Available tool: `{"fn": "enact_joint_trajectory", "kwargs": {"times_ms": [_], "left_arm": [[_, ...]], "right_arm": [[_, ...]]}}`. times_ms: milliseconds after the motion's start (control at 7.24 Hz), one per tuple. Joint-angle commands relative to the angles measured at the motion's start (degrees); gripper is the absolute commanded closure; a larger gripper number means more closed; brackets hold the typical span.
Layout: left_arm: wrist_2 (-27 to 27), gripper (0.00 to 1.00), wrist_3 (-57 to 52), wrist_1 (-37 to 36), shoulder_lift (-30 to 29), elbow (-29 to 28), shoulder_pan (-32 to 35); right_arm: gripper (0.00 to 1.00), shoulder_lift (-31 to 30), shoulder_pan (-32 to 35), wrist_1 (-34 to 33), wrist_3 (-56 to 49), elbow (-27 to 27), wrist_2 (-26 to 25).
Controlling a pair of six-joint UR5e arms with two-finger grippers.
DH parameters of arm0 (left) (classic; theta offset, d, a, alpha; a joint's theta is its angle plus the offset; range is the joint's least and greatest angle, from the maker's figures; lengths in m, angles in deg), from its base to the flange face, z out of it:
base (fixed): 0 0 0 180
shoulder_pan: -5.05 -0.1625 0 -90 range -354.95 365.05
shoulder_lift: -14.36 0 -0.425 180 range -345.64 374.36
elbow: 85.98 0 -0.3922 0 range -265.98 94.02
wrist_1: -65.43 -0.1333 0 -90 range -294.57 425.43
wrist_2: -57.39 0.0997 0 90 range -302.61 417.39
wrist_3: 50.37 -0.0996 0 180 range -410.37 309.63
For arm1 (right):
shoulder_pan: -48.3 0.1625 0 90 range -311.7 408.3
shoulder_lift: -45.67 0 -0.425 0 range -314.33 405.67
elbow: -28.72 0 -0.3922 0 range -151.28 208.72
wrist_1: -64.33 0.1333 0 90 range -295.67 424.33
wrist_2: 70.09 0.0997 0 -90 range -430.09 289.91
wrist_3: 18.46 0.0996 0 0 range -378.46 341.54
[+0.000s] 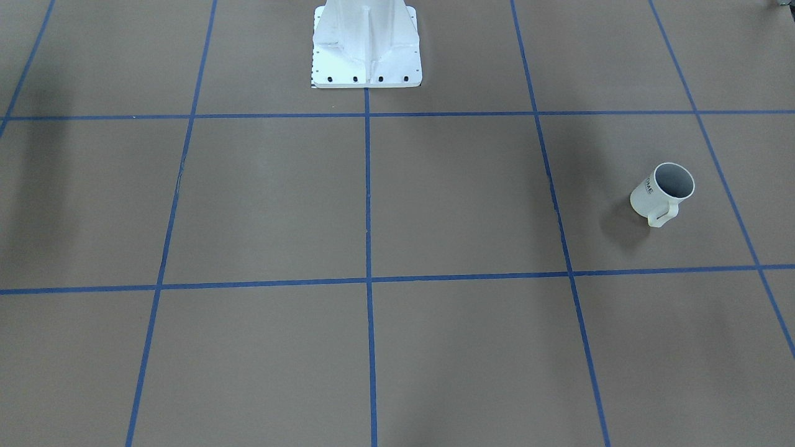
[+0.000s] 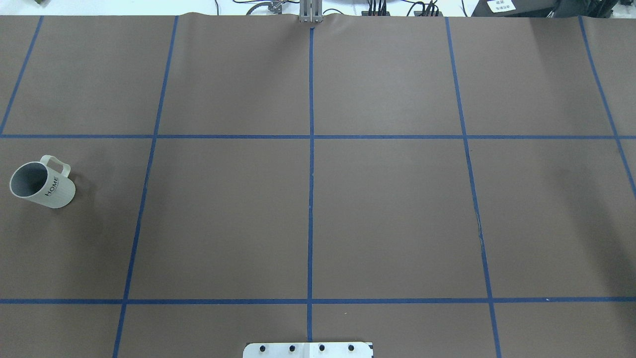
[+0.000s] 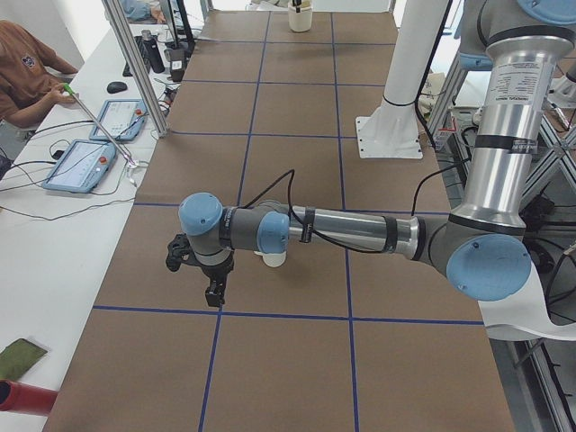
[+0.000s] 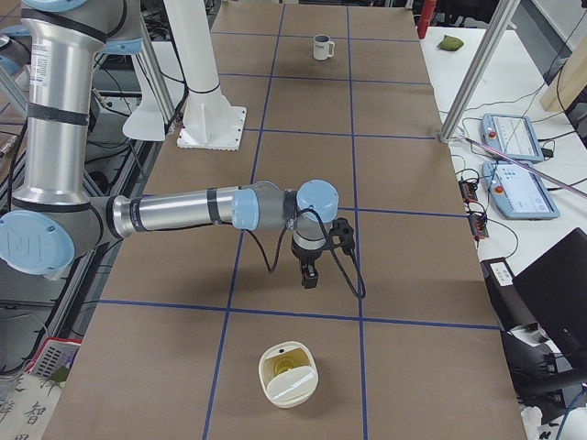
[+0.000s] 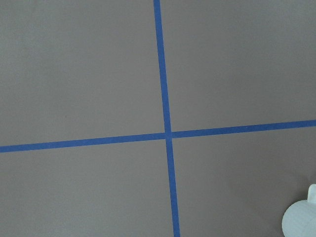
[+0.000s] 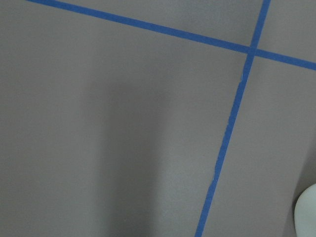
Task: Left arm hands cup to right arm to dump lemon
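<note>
The cream-white cup (image 2: 47, 185) with "HOME" lettering stands on the table's left part, on the right in the front view (image 1: 662, 192); its grey inside shows no lemon. In the left side view the left arm reaches out over the table, its gripper (image 3: 213, 292) points down, and a white cup (image 3: 274, 260) peeks from under its forearm. In the right side view the right gripper (image 4: 310, 278) points down above the table. A cream cup (image 4: 289, 373) nearer that camera holds a yellow-green lemon (image 4: 292, 364). I cannot tell whether either gripper is open or shut.
The brown table cover carries a blue tape grid (image 2: 311, 136). The white robot base plate (image 1: 366, 46) is at the table's robot side. A further cup (image 4: 322, 46) stands at the far end. Tablets (image 3: 85, 162) and a seated person (image 3: 27, 76) are beside the table.
</note>
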State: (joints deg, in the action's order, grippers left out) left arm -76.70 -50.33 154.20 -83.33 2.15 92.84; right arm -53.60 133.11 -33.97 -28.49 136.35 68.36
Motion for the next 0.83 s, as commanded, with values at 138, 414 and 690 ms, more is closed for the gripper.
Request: {"fn": "enact_joint_trajectory", "kwargs": {"times_ms": [138, 414, 690], "left_arm": [[-0.4, 0.0, 2.9, -9.7, -2.9, 1.1, 0.0], [-0.3, 0.0, 3.0, -9.8, -2.7, 0.3, -0.1], [-0.4, 0.0, 2.9, -10.0, -2.5, 0.1, 0.0]], "right_arm": [[0.0, 0.8, 0.4, 0.1, 0.5, -1.2, 0.9], [0.0, 1.8, 0.4, 0.1, 0.6, -1.2, 0.9], [0.0, 4.9, 0.4, 0.1, 2.3, -3.1, -0.4]]}}
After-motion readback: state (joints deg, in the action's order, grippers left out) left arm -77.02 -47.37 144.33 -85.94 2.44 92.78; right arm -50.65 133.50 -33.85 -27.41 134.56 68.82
